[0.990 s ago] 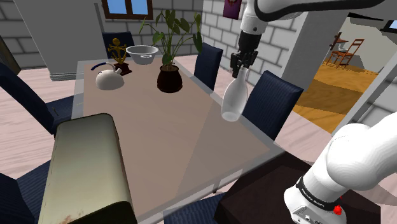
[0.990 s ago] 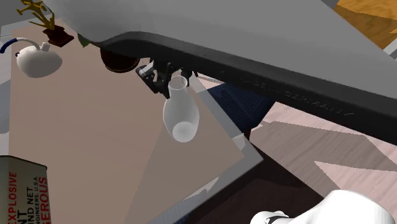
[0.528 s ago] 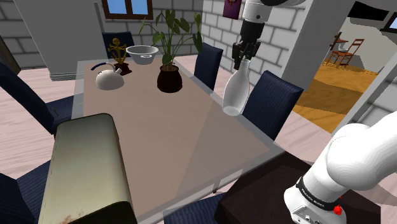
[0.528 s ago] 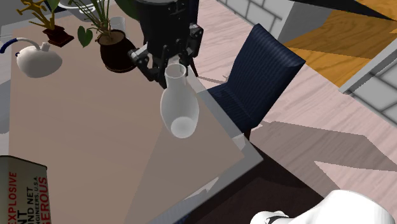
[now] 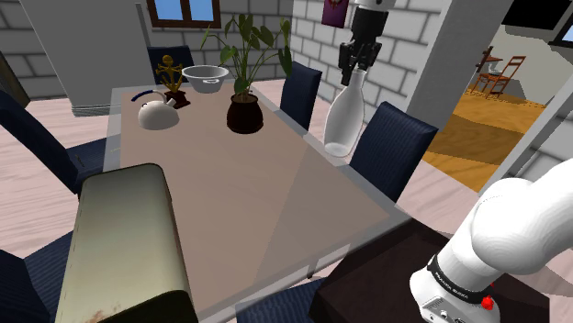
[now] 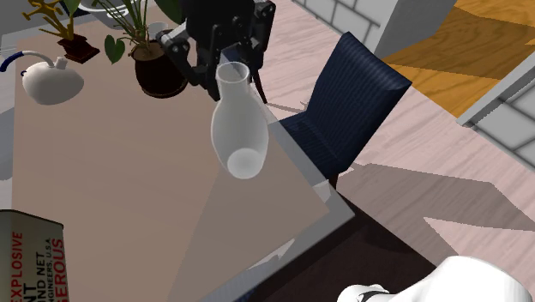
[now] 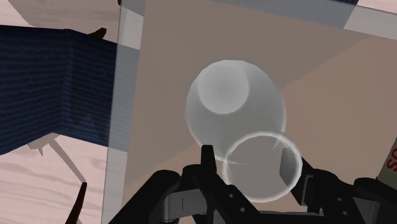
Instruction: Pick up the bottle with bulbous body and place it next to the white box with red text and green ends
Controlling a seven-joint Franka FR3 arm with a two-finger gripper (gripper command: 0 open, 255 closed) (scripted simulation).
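**Bottle carried higher, its tilt about the same**

Change since 1.0 s ago: the bottle (image 5: 343,124) sits higher and further toward the shoulder view's right. Its earlier lean has hardly changed. In the second exterior view, the arm link that crossed the scene a second ago no longer covers it, and the gripper (image 6: 230,75) is plainly visible.

Shoulder view, left to right:
- Box (image 5: 122,240): long, pale, with rounded edges, lying on the table (image 5: 230,206) at its near left corner. The second exterior view shows red lettering on its white face (image 6: 30,257).
- Kettle (image 5: 157,114): white and squat with a dark arched handle, at the far end of the table.
- Bowl (image 5: 205,77): pale grey, behind the kettle.
- Potted plant (image 5: 244,114): dark round pot with broad green leaves.
- Bottle: long axis near vertical, narrow neck up, bulbous base down. It hangs clear of the table, above the edge nearest the dark blue chair (image 5: 393,147) and well apart from the box. The body is translucent and pale grey.
- Gripper (image 5: 354,75): black, fingers clamped on the bottle's neck just under the rim.

Wrist view: the gripper (image 7: 245,162) has one finger on each side of the bottle's neck. The bottle (image 7: 234,102) shows its open round mouth nearest the camera, with the swollen body beyond it over the tan tabletop.
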